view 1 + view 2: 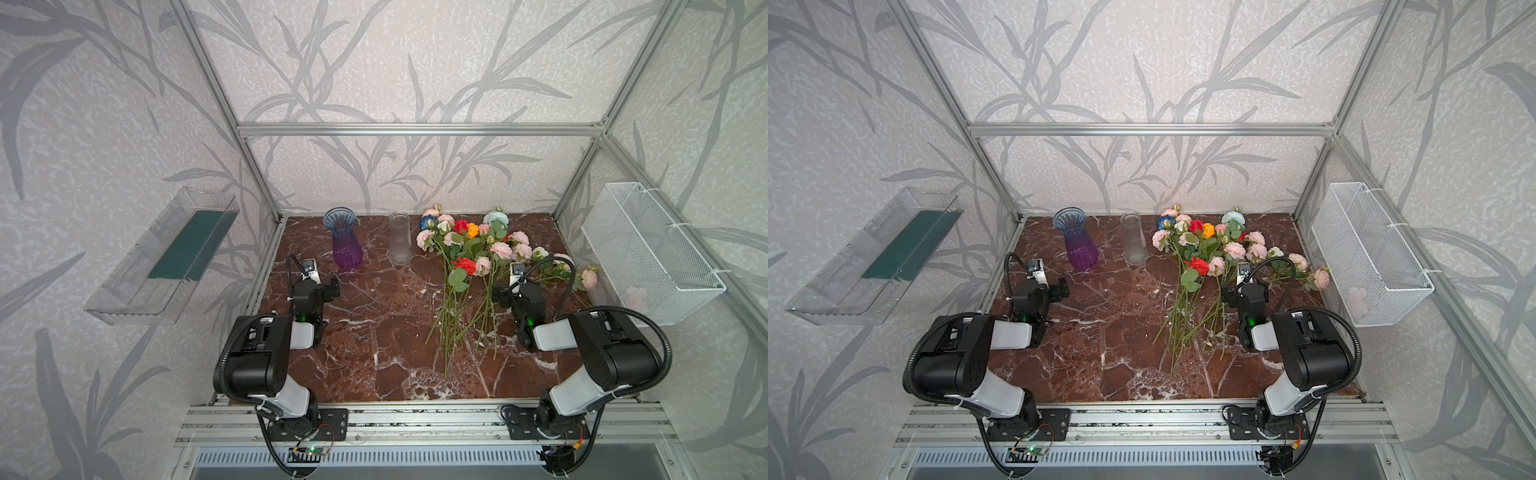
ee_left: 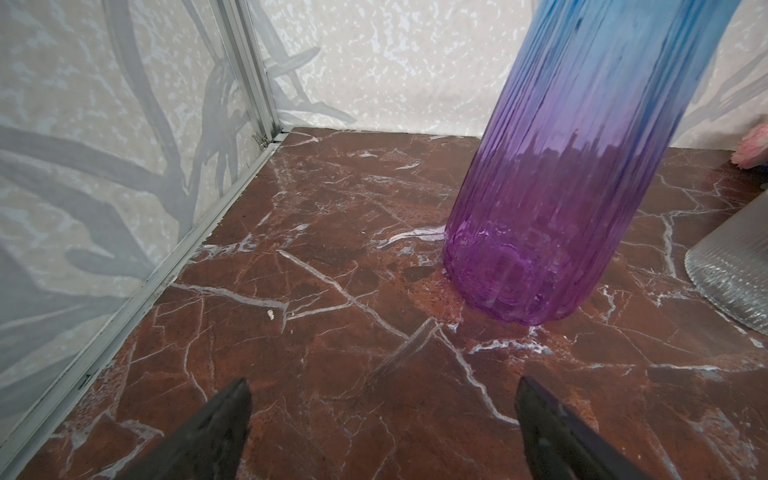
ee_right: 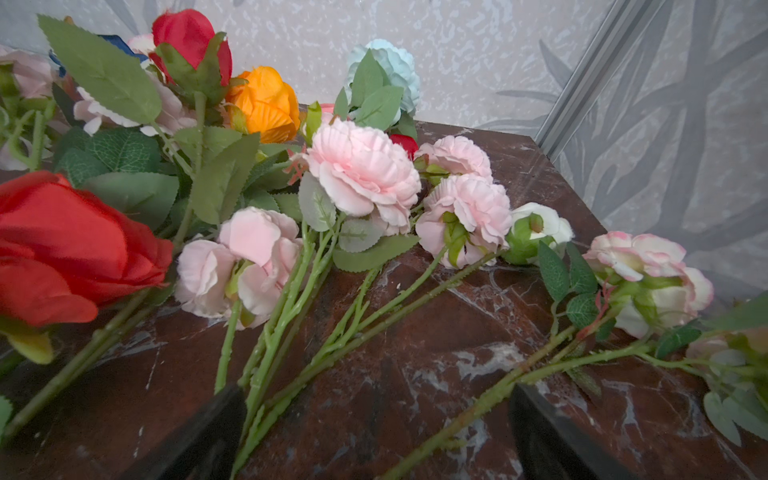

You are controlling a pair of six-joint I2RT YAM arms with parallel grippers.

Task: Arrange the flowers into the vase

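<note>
The flowers lie in a loose heap at the back right of the marble table, heads toward the back wall and green stems fanning toward the front. Pink peonies, red and orange roses and a pale teal bloom fill the right wrist view. My right gripper hangs open just over the stems, several of which cross the table between its fingers. A blue-and-purple glass vase stands upright at the back left. My left gripper is open and empty, a little in front of it.
A clear ribbed glass vase stands between the coloured vase and the flowers. A white wire basket hangs on the right wall and a clear plastic tray on the left wall. Aluminium frame posts edge the table.
</note>
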